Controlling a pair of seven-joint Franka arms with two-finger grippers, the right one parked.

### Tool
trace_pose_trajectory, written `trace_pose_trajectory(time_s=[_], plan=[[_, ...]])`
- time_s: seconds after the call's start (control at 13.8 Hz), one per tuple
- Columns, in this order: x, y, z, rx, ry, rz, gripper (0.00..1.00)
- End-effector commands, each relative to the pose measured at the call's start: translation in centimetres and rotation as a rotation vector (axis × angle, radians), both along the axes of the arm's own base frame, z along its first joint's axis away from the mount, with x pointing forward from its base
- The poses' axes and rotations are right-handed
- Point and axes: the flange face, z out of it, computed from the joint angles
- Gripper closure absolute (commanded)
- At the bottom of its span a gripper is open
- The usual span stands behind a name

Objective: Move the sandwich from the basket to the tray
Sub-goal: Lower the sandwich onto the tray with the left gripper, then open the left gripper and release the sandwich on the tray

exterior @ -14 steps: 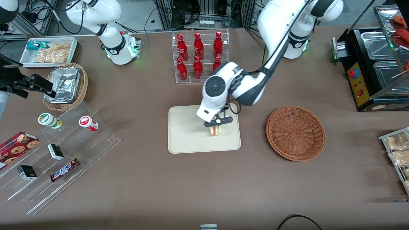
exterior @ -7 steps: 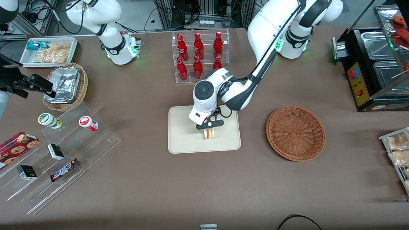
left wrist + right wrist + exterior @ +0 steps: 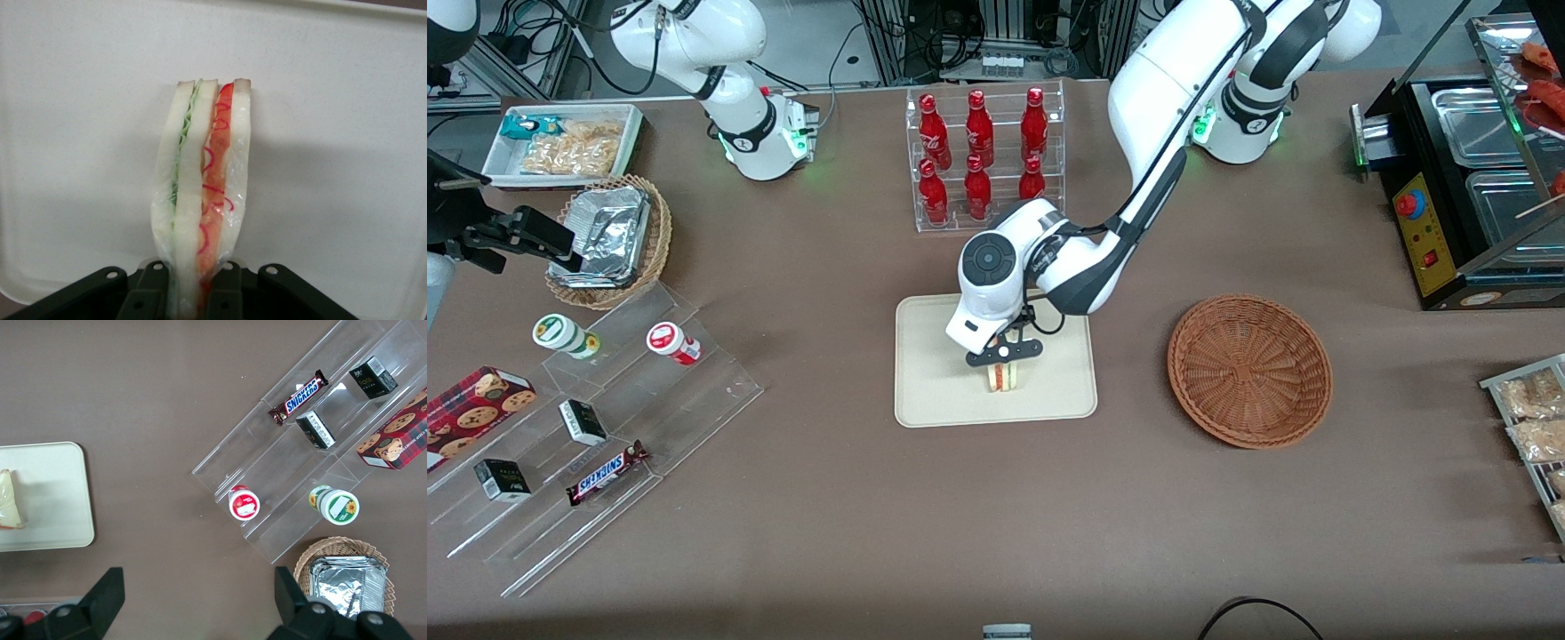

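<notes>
Brown table [image 3: 854,533] (cables [image 3: 996,36] and metal frames above it)

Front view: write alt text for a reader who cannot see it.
A white robot arm's gripper holds a sandwich over a cream tray in the middle of a brown table. An empty brown wicker basket sits beside the tray toward the working arm's end, and a rack of red bottles stands farther from the camera.

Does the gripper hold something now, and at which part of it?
Yes. Over the cream tray, the gripper holds the clear-wrapped triangular sandwich, jaws shut on one end.
</notes>
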Motion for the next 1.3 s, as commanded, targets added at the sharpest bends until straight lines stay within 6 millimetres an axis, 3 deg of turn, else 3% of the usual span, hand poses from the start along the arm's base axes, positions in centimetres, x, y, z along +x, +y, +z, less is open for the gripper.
trace_pose_trajectory(time_s=[0.0, 0.07, 0.36, 0.51, 0.94, 1.01, 1.23], plan=[[0.3, -0.9, 0.0, -0.012, -0.033, -0.001, 0.30], [0.4, -0.8, 0.0, -0.017, -0.025, 0.026, 0.00], [1.6, 0.1, 2.0, -0.036, -0.024, 0.072, 0.00], [2.8, 1.5, 5.2, -0.049, -0.015, 0.103, 0.00], [1.5, 3.5, 15.1, 0.015, -0.007, 0.073, 0.00], [1.6, 4.0, 16.2, 0.016, -0.014, 0.079, 0.00], [3.1, 8.2, 18.1, 0.089, 0.011, 0.185, 0.00]])
